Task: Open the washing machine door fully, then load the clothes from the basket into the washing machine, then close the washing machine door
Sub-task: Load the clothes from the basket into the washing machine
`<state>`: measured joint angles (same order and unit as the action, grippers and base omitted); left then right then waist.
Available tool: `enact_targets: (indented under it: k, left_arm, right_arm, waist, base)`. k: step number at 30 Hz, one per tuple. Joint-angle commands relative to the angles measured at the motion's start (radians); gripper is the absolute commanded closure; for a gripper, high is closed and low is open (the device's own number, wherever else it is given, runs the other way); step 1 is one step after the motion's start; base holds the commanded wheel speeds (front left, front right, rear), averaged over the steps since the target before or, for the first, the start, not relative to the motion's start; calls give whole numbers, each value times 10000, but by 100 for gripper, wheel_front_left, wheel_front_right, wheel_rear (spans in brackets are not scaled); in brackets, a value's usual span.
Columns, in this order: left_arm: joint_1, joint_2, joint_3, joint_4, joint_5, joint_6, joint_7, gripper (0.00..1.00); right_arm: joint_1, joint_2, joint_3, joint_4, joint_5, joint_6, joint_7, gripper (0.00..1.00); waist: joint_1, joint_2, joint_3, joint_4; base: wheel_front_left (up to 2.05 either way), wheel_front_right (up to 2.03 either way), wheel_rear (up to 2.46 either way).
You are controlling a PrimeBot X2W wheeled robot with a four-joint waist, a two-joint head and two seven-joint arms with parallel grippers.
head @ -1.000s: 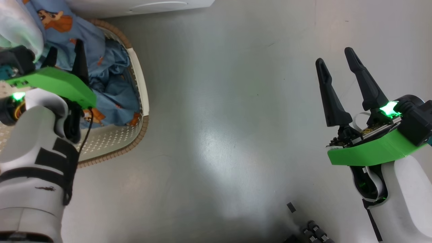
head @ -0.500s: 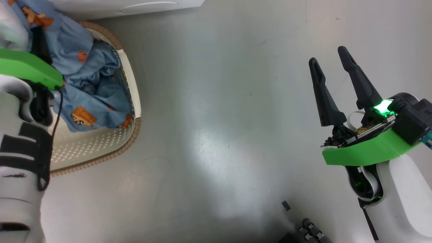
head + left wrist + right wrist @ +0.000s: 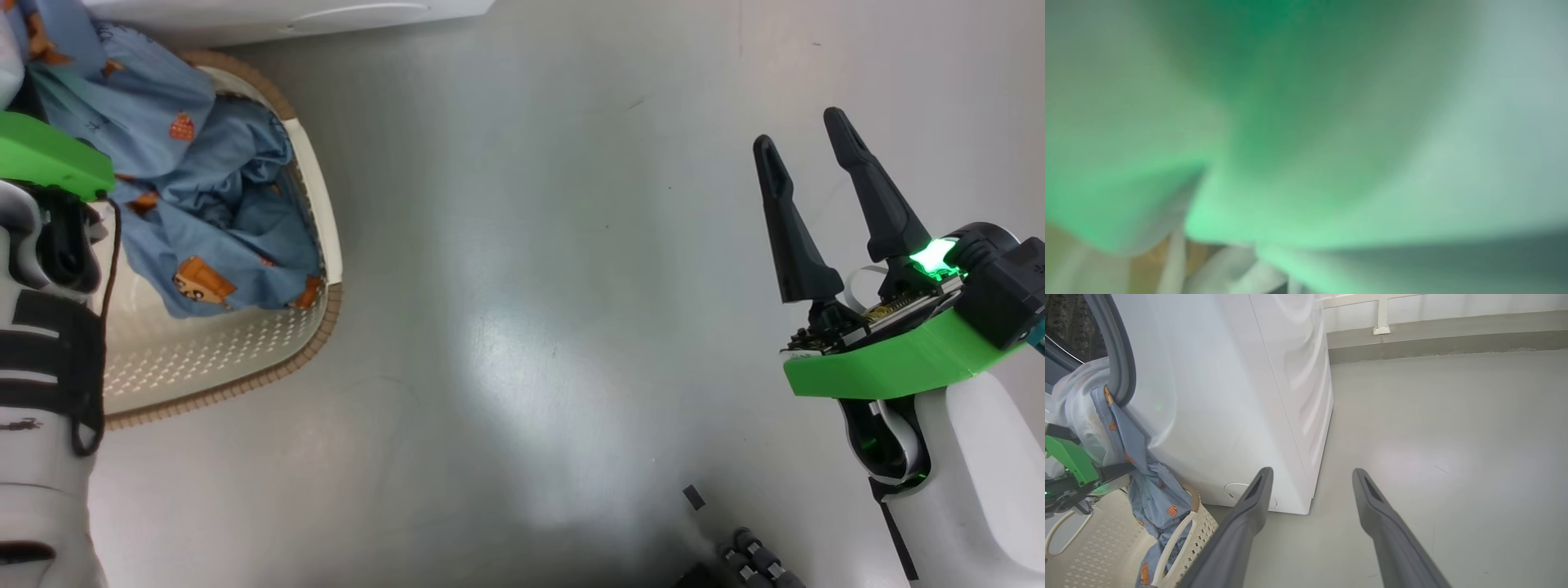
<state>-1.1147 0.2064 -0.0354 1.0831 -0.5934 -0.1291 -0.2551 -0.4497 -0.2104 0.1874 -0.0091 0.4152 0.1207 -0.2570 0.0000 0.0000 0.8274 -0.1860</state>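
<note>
1. The washing machine spans 10 to 12 o'clock of the right wrist view. It is white, with its grey gasket and dark drum at 10 o'clock and a round filter cap low on its front.
2. The basket stands on the grey floor at 9 o'clock of the head view, just beside the machine's foot.
3. Of the clothes, the blue printed garment trails from the basket up towards the gasket. The pale garment bunches against the gasket's lower edge (both hang partly above the basket).
4. The right gripper hangs at 3 o'clock of the head view over bare floor, fingers apart and holding nothing.
5. The left gripper sits at 9 o'clock of the right wrist view, buried in cloth. It seems to carry the garments, but I cannot tell how its jaws stand, since fabric blurs its own camera.
</note>
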Motion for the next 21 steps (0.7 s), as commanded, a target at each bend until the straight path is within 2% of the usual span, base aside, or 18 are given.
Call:
enact_targets:
  k: [1, 6, 7, 21]
  left_arm:
    - [349, 379, 369, -416, 69, -15, -67, 100]
    - [922, -19, 1335, -1456, 178, -15, -67, 100]
    - [1171, -206, 1796, -2024, 284, -15, -67, 100]
    - [2951, -1284, 2899, -5831, 1119, -15, -67, 100]
  right_arm:
    - [332, -3, 145, -256, -63, 100, -48, 0]
    - [285, 4, 106, -268, -84, 100, -48, 0]
    - [286, 6, 65, -277, -83, 100, -48, 0]
    - [499, 113, -186, -245, -73, 100, -48, 0]
  waist:
    - [0, 0, -8, 94]
    - [0, 0, -75, 264]
    - [0, 0, -110, 334]
    - [0, 0, -704, 655]
  base:
    - [0, 0, 0]
    - [0, 0, 0]
    - [0, 0, 0]
    - [0, 0, 0]
